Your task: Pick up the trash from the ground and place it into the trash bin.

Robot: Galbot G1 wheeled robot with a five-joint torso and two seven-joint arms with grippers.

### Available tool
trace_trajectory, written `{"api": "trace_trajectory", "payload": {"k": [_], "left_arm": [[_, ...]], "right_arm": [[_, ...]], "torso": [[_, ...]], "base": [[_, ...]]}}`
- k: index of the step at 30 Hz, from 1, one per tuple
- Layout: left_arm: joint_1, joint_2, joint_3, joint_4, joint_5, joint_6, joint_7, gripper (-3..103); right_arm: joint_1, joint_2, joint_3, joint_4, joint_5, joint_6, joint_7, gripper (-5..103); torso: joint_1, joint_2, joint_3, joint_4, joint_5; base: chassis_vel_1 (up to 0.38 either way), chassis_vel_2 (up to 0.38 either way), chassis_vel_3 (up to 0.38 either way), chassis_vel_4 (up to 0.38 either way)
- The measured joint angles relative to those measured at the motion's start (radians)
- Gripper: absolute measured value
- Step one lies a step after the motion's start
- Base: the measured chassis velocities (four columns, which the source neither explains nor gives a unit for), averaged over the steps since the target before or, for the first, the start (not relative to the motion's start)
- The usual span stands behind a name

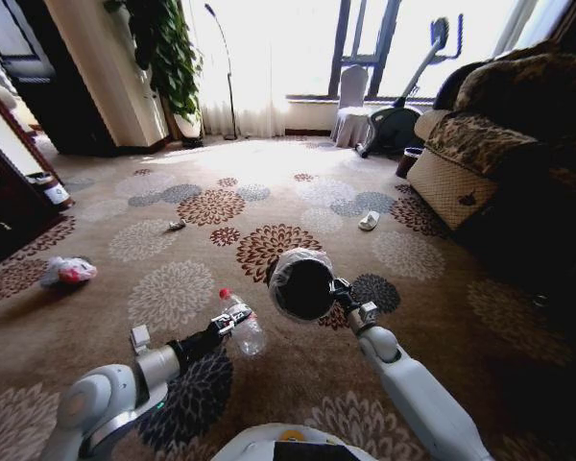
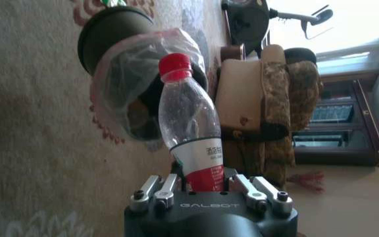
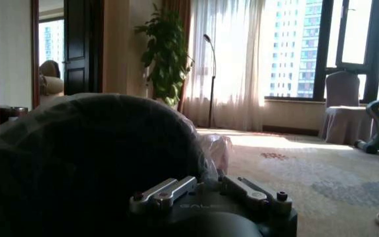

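Observation:
My left gripper (image 1: 226,325) is shut on the label end of a clear plastic bottle (image 1: 242,322) with a red cap, held above the carpet. In the left wrist view the bottle (image 2: 189,128) points cap-first toward the mouth of the trash bin (image 2: 127,89), just short of its rim. The bin (image 1: 300,285), a black bucket with a shiny clear liner, is tilted on its side off the floor, and my right gripper (image 1: 334,288) is shut on it. The bin's dark wall (image 3: 91,158) rises in front of the right gripper (image 3: 206,190). More trash lies on the carpet: a white-pink bag (image 1: 67,272), a small item (image 1: 177,226) and a white scrap (image 1: 369,221).
A patterned armchair (image 1: 499,144) stands at the right, with a dark pot (image 1: 408,161) beside it. Dark wooden furniture (image 1: 19,182) lines the left. A potted plant (image 1: 173,58), a floor lamp (image 1: 228,67) and a covered chair (image 1: 351,106) stand by the far window. Floral carpet spreads between.

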Motion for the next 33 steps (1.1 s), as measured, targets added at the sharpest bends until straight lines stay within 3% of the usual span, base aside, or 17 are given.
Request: {"api": "trace_trajectory", "payload": {"k": [4, 5, 8, 13, 17, 27, 31, 32, 33], "left_arm": [[0.000, -0.002, 0.015, -0.005, -0.003, 0.000, -0.004, 32], [-0.024, -0.010, 0.090, -0.001, -0.004, 0.000, -0.012, 32], [-0.124, -0.018, 0.200, 0.067, 0.038, -0.007, 0.000, 32], [-0.206, -0.022, 0.225, 0.139, 0.041, -0.024, 0.004, 31], [-0.268, -0.019, 0.254, 0.269, 0.051, -0.029, 0.022, 30], [-0.310, -0.049, 0.339, 0.306, 0.083, -0.009, 0.035, 30], [-0.338, -0.058, 0.342, 0.334, 0.101, -0.030, 0.036, 30], [-0.350, -0.062, 0.341, 0.349, 0.103, -0.046, 0.038, 27], [-0.367, -0.068, 0.342, 0.373, 0.121, -0.083, 0.062, 30]], "right_arm": [[0.002, 0.003, -0.001, -0.010, -0.009, 0.010, 0.000, 0], [0.001, 0.005, -0.010, -0.014, -0.024, 0.026, 0.001, 0], [-0.029, -0.018, -0.029, 0.073, -0.011, 0.017, 0.000, 0], [-0.061, -0.045, -0.028, 0.142, -0.006, 0.015, 0.000, 0], [-0.121, -0.083, -0.002, 0.238, -0.006, 0.014, 0.002, 0], [-0.138, -0.088, -0.043, 0.295, -0.007, -0.010, 0.000, 0], [-0.137, -0.083, -0.055, 0.293, -0.003, -0.010, 0.000, 0], [-0.141, -0.083, -0.057, 0.295, -0.003, -0.010, 0.000, 0], [-0.148, -0.084, -0.059, 0.298, -0.003, -0.010, 0.000, 0]], "torso": [[0.000, 0.000, 0.000, 0.0001, -0.0001], [0.000, 0.000, 0.000, -0.0003, -0.0002], [0.000, 0.000, 0.000, -0.0002, -0.0001], [0.000, 0.000, 0.000, -0.0002, -0.0001], [0.000, 0.000, 0.000, -0.0007, -0.0006], [0.000, 0.000, 0.000, 0.0000, -0.0002], [0.000, 0.000, 0.000, 0.0000, -0.0002], [0.000, 0.000, 0.000, -0.0001, -0.0003], [0.000, 0.000, 0.000, -0.0004, -0.0004]], "base": [[0.000, 0.000, 0.000, 0.000], [0.000, 0.000, 0.000, 0.000], [0.000, 0.000, 0.000, 0.000], [0.000, 0.000, 0.000, 0.000], [0.000, 0.000, 0.000, 0.000], [0.000, 0.000, 0.000, 0.000], [0.000, 0.000, 0.000, 0.000], [0.000, 0.000, 0.000, 0.000], [0.000, 0.000, 0.000, 0.000]]}}
